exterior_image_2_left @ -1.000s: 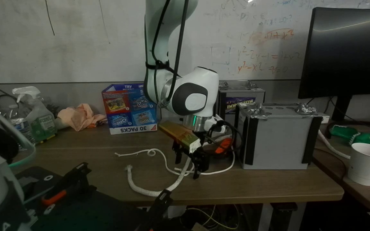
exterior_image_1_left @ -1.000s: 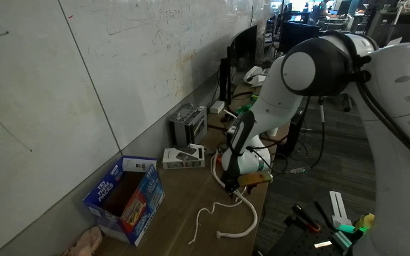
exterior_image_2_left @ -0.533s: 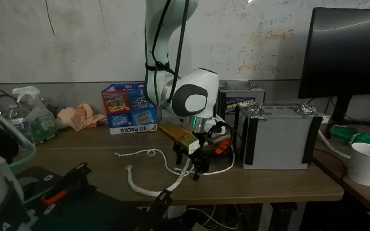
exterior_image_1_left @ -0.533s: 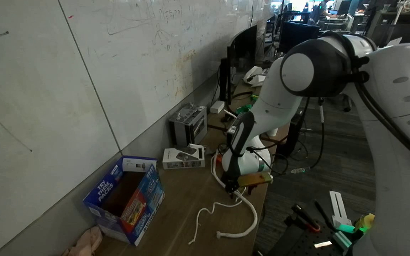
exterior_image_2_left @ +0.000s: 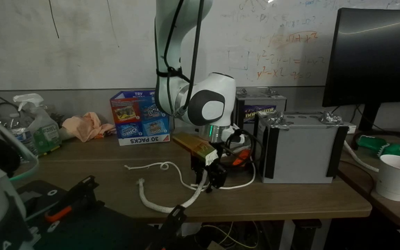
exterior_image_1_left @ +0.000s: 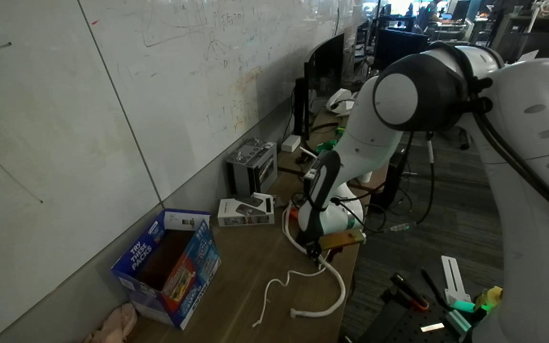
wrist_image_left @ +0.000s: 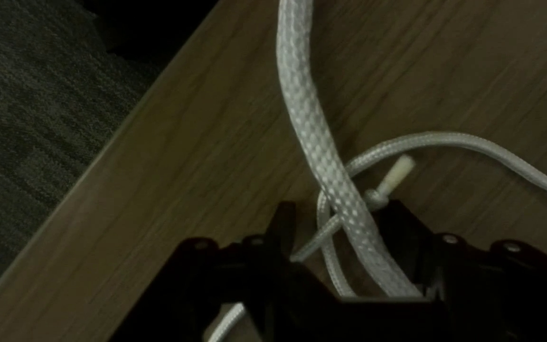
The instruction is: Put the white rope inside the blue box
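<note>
1. Wrist view: the hand (wrist_image_left: pixel 338 211) is being seen low over the surface (wrist_image_left: pixel 207 142), a moderate gap being left between its fingers (wrist_image_left: pixel 283 223).
2. In that gap the rope (wrist_image_left: pixel 307 114), thick and white, is being straddled. It is being shown closer to the finger on that view's right; whether that finger is being touched cannot be told. Between the rope and the opposite finger, some bare surface is being exposed.
3. A thin white cord (wrist_image_left: pixel 444 138) is being crossed by the rope from above, likewise between the fingers; its knotted end (wrist_image_left: pixel 376 198) is being seen just beside the rope.
4. In both exterior views, rope and cord are being carried by the surface in loose curves. In an exterior view, the rope's free end (exterior_image_2_left: pixel 141 182) is being bent round like a hook.
5. The box (exterior_image_1_left: pixel 194 269), blue with printed sides, is being carried by the surface too, its top uncovered and its brown inside being exposed. Rope and cord are being seen outside it, apart from its walls.
6. A white carton (exterior_image_1_left: pixel 246 210) is being seen near the box; an orange thing (exterior_image_2_left: pixel 241 158) is being partly hidden near the hand.
7. In an exterior view, a grey case (exterior_image_2_left: pixel 300 149), a cloth (exterior_image_2_left: pixel 87 126) and a cup (exterior_image_2_left: pixel 396 180) are being shown.
</note>
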Controlling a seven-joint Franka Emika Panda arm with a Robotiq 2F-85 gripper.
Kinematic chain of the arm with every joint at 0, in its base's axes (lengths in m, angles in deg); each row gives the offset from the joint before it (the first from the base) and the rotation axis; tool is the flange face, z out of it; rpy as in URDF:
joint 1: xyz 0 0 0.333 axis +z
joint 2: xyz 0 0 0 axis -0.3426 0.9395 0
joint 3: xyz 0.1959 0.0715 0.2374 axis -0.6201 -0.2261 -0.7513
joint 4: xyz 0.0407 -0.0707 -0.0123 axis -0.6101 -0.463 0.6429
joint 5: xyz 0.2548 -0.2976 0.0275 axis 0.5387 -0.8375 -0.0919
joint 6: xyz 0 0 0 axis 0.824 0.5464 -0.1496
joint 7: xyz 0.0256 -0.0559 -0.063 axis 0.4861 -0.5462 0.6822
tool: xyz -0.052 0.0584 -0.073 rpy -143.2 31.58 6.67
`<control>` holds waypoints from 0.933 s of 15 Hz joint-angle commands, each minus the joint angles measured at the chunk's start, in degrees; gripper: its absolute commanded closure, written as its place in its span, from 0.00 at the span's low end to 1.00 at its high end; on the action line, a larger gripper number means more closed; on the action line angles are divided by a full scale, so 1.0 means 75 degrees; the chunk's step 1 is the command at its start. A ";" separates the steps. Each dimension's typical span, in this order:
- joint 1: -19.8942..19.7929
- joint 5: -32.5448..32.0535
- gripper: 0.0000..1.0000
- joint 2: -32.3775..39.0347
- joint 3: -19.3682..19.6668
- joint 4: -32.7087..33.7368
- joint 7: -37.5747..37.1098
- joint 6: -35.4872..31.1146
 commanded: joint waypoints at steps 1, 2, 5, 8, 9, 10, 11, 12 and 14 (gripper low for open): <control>0.0333 -0.0234 0.79 0.0041 0.0248 0.0061 -0.0353 -0.0037; 0.0387 -0.0263 0.86 0.0010 0.0283 0.0083 -0.0398 0.0052; 0.0477 -0.0431 0.97 -0.0144 0.0406 0.0179 -0.0439 0.0548; 0.0517 -0.0717 0.92 -0.0531 0.0543 0.0278 -0.0353 0.1356; 0.0532 -0.0850 0.92 -0.0841 0.0564 0.0286 -0.0299 0.1797; 0.0604 -0.0986 0.92 -0.1142 0.0612 0.0298 -0.0335 0.2252; 0.0774 -0.1201 0.92 -0.1589 0.0685 0.0270 -0.0418 0.2730; 0.0859 -0.1380 0.92 -0.1866 0.0687 0.0286 -0.0418 0.3050; 0.1004 -0.1662 0.92 -0.2534 0.0609 0.0337 -0.0402 0.3694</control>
